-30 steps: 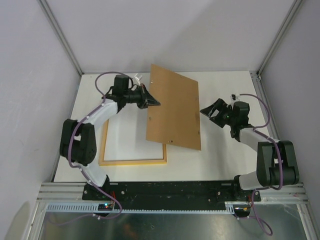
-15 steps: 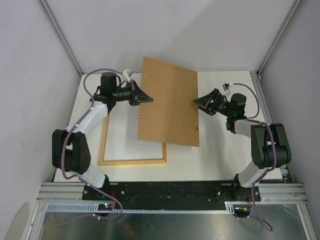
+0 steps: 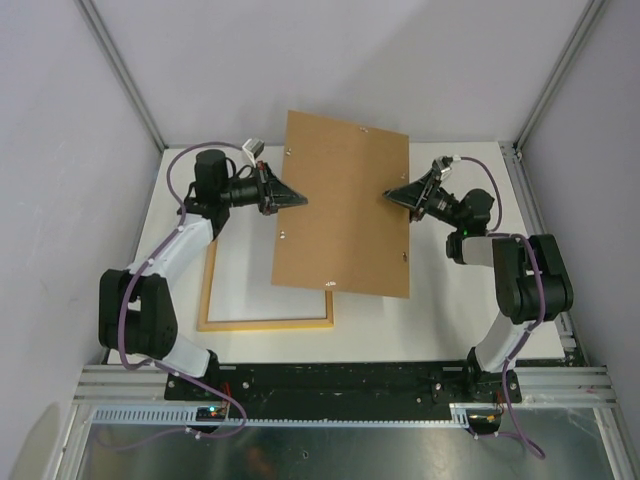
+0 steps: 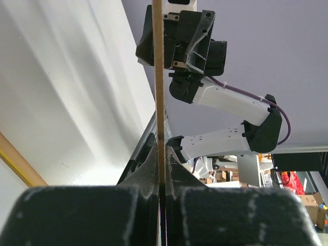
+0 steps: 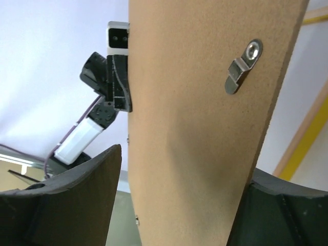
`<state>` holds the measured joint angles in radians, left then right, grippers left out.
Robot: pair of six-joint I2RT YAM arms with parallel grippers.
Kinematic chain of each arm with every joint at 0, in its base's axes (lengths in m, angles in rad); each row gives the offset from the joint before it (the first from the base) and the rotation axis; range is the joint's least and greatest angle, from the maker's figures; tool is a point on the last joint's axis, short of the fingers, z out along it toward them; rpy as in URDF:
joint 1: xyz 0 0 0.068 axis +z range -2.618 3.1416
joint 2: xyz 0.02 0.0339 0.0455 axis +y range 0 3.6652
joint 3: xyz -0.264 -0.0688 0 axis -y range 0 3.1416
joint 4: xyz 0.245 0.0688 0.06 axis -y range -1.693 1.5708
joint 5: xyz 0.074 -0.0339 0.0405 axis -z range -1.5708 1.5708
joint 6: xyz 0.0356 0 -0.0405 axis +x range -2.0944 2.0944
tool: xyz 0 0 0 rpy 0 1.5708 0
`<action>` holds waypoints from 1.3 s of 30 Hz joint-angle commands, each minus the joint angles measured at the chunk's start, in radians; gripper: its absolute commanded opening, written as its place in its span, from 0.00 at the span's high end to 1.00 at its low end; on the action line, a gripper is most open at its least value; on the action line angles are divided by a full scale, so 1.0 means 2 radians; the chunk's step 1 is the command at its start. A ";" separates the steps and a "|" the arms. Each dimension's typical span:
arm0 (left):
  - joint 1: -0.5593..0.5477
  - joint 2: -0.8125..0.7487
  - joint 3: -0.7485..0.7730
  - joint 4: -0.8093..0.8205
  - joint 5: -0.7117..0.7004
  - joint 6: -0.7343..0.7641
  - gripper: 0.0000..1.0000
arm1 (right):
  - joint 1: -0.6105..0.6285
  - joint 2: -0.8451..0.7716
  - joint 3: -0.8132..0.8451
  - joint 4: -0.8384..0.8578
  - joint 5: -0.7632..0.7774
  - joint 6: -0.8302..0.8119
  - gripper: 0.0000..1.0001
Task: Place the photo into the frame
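White table — the frame lies flat on its left side, one far corner hidden under a raised brown board. The left gripper pinches the board's left edge; the right gripper straddles the right edge — jaws apart.

Bright, even light; soft shadows; blurred close-up foregrounds.

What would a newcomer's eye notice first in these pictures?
A big brown board is held up over the middle of the table, with the left gripper pinched on its left edge and the right gripper open around its right edge. Partly under it, at the left, a wooden frame lies flat.
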<state>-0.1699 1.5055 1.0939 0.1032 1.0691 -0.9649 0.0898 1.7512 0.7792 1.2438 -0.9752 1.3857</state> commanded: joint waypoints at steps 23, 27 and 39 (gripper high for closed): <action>0.004 -0.032 -0.009 0.058 0.043 -0.001 1.00 | 0.005 -0.124 0.009 -0.062 -0.047 -0.023 0.70; 0.004 -0.031 -0.011 0.058 0.040 0.001 1.00 | 0.005 -0.129 0.008 -0.065 -0.046 -0.021 0.75; 0.009 -0.017 -0.020 0.041 -0.012 0.017 0.34 | -0.004 -0.138 0.008 -0.056 -0.036 0.020 1.00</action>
<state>-0.1551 1.4792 1.0527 0.1848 1.1110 -0.9619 0.0830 1.5169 0.7792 1.0931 -1.0470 1.4052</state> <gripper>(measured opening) 0.551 0.039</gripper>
